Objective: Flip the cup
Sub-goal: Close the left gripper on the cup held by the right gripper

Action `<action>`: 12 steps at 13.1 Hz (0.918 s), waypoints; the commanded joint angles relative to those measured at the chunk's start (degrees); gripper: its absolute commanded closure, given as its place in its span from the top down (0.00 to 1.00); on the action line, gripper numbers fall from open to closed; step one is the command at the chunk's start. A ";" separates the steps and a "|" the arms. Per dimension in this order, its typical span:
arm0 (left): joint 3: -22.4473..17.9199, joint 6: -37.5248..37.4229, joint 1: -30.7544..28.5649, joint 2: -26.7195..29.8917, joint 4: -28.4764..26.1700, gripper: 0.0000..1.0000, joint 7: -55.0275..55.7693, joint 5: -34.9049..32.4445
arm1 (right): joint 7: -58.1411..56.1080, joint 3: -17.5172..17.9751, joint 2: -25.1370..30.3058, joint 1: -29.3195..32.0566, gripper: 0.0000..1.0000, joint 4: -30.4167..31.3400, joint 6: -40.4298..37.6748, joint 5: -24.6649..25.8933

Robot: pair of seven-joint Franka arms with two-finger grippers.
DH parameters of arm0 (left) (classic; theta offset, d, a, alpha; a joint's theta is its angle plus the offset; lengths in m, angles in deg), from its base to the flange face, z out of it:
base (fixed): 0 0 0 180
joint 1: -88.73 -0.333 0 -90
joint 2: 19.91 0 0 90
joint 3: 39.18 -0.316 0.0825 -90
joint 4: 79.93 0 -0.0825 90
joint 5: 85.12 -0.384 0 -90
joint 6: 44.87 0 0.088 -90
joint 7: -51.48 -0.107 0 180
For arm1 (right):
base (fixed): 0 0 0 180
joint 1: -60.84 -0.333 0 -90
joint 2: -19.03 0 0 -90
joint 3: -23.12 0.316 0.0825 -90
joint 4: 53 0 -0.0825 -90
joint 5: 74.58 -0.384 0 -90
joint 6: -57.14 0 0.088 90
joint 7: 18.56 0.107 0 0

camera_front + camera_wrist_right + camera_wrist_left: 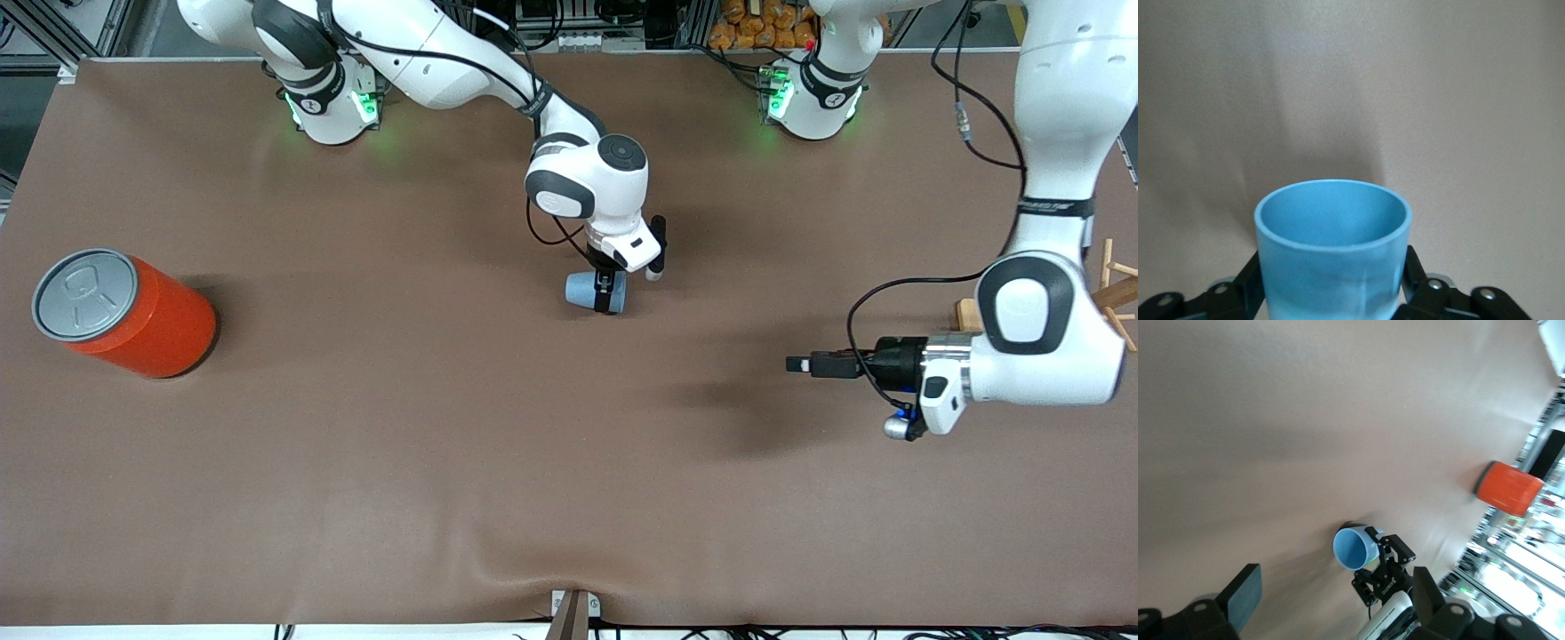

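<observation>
The light-blue cup [585, 291] is held on its side in my right gripper [609, 298], low over the middle of the table. The fingers are shut on its wall. In the right wrist view the cup [1331, 267] fills the space between the black fingers [1250, 277], with its darker blue inside showing. In the left wrist view the cup [1355, 548] shows its open mouth, with the right gripper [1388, 563] beside it. My left gripper [796, 363] is open and empty, up in the air toward the left arm's end of the table, its own fingers wide apart [1335, 577].
A large orange can [133, 311] with a grey pull-tab lid stands at the right arm's end of the table; it also shows in the left wrist view [1508, 487]. A wooden stand [1111, 293] sits at the table's edge by the left arm.
</observation>
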 commanded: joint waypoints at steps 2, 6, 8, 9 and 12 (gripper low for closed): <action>0.44 1.39 -0.52 -0.16 -6.61 1.00 -6.78 8.30 | 1.23 -0.27 -0.66 0.27 1.00 -1.87 -0.43 1.06; 1.06 1.48 0.09 0.19 -11.44 1.00 -12.22 12.78 | 1.23 -0.09 0.40 0.54 1.00 -1.87 -1.04 0.63; 1.50 1.48 1.85 0.72 -14.52 1.00 -15.04 14.02 | 1.23 0.17 1.98 0.62 1.00 -1.70 -1.40 0.36; 2.37 1.57 1.94 1.16 -15.67 1.00 -15.40 14.72 | 1.23 0.35 3.03 0.54 1.00 -1.44 -1.48 0.19; 2.99 1.92 2.90 0.90 -16.38 1.00 -16.89 14.47 | 1.15 0.53 4.96 0.71 1.00 -1.78 -4.12 -1.39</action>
